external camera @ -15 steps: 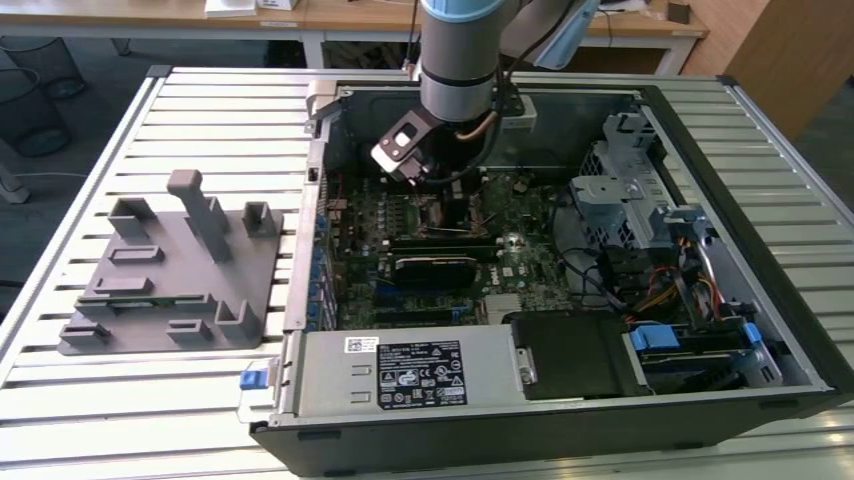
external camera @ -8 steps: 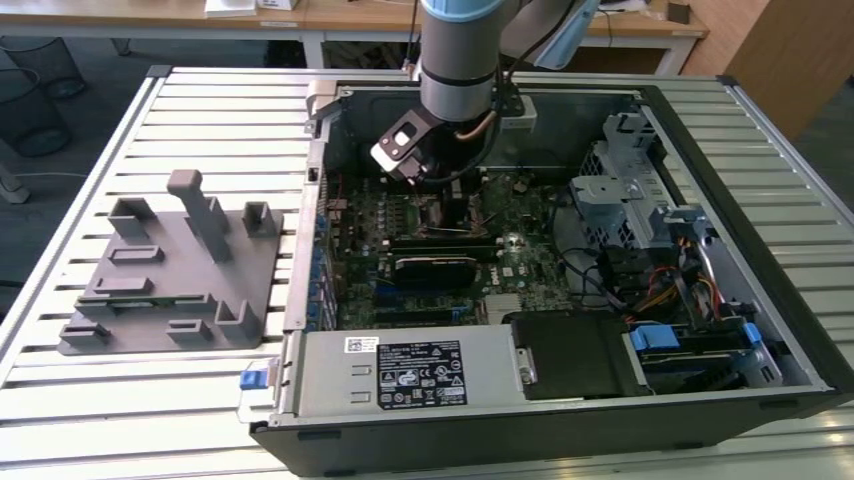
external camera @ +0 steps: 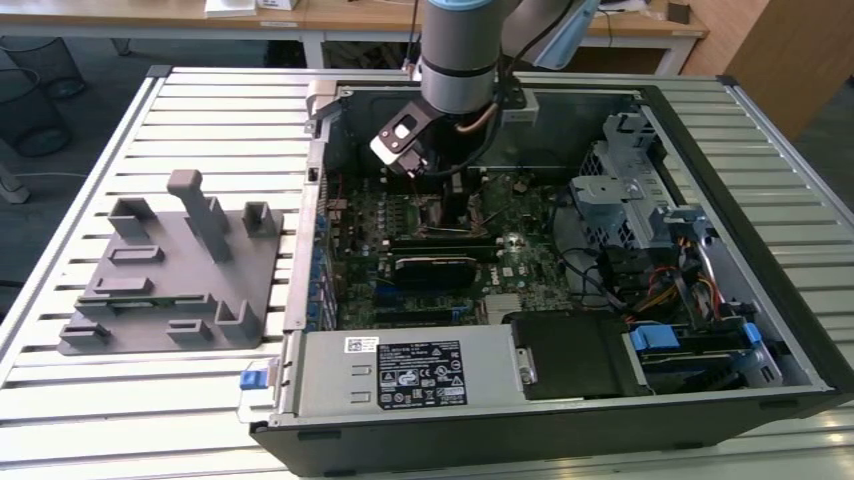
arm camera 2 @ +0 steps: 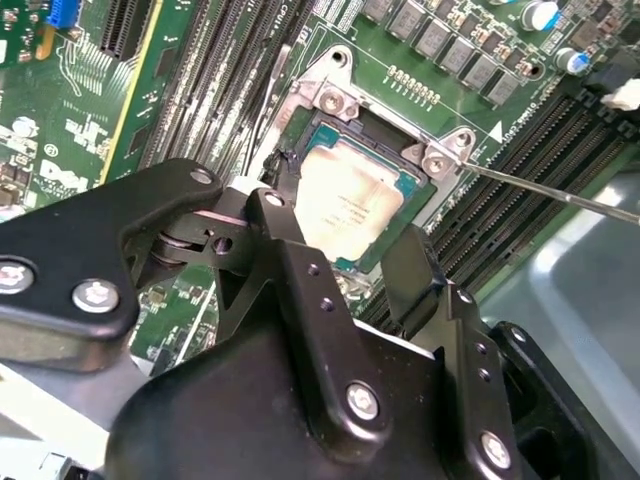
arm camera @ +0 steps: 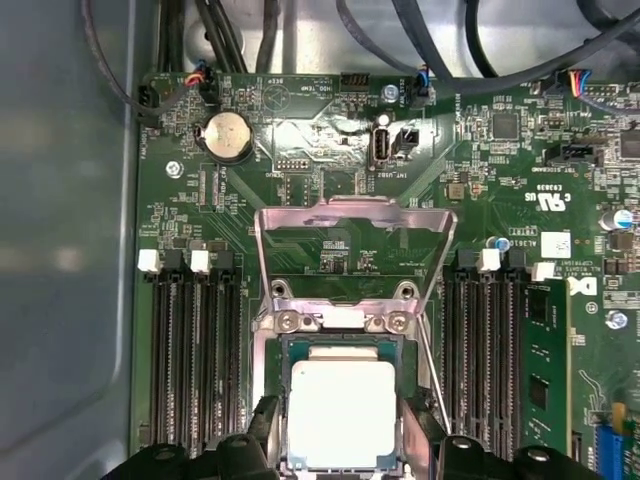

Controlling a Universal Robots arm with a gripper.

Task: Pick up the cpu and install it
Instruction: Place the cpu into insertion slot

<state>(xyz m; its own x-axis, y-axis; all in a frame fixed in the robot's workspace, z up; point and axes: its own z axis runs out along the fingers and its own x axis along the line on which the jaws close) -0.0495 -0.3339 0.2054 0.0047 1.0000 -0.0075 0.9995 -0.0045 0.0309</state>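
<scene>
The cpu [arm camera: 342, 410], a flat square with a pale, matte silver lid and a thin dark rim, lies in the black socket [arm camera 2: 290, 160] on the green motherboard [external camera: 527, 255]. The socket's bright steel load plate [arm camera: 355, 213] is hinged up. In the exterior view the smooth grey arm [external camera: 458, 60] drops steeply from 12 o'clock into the open black case [external camera: 561, 425]. A grey plastic tray [external camera: 160, 300] with upright posts sits at 9 o'clock on the ribbed metal worktop [external camera: 200, 110]. The black, bolted pincer [arm camera 2: 340, 235] straddles the cpu; I cannot tell whether it squeezes the chip.
</scene>
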